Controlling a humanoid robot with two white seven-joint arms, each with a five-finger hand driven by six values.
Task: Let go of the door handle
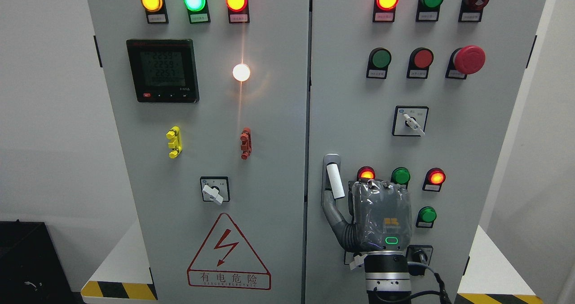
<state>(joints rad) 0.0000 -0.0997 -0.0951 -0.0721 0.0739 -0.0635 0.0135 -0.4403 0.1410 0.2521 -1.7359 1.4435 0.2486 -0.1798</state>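
The right robot hand [381, 216], grey and wrapped in clear film, is raised against the lower part of the right door of the grey metal electrical cabinet [278, 169]. Its thumb reaches up-left to touch the bottom of the white-gripped grey door handle [333, 178]; whether its other fingers are curled or spread cannot be told. Lit red and unlit green round indicator lamps [400, 176] sit just above the robot hand.
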